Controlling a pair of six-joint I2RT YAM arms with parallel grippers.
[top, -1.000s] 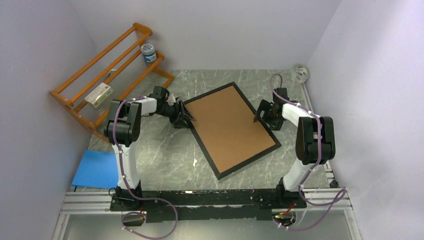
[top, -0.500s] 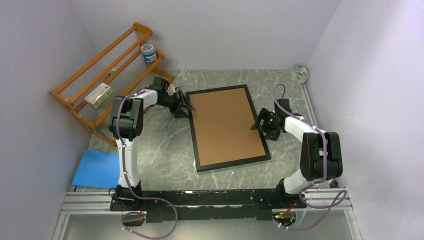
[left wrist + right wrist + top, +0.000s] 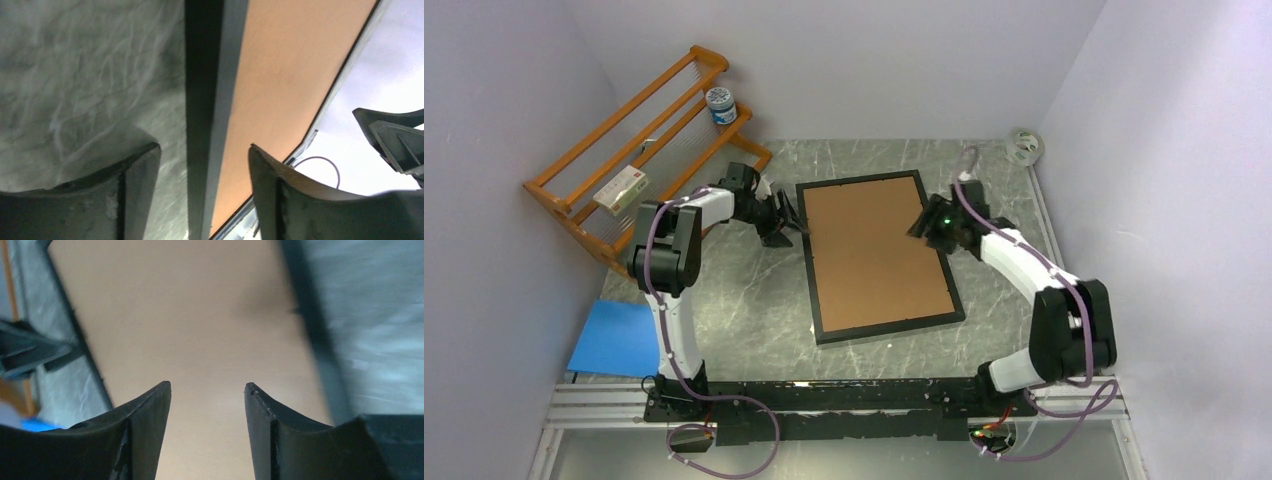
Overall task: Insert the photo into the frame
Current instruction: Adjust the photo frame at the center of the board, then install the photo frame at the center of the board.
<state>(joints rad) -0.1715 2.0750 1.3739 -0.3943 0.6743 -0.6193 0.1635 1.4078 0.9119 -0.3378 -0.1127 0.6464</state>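
The black frame lies flat on the table, filled by the brown backing board. The sunflower photo is hidden. My left gripper is open at the frame's left edge near its far corner; in the left wrist view its jaws straddle the frame's rail without touching it. My right gripper is open over the frame's right edge; in the right wrist view it hovers above the board with nothing between the jaws.
An orange wooden rack with a small box and a jar stands at the back left. A blue sheet lies at the near left. A tape roll sits at the back right corner.
The frame turned from a slant to nearly square with the table, then stayed still. My right gripper moved left and farther onto the board. My left gripper drew slightly back.
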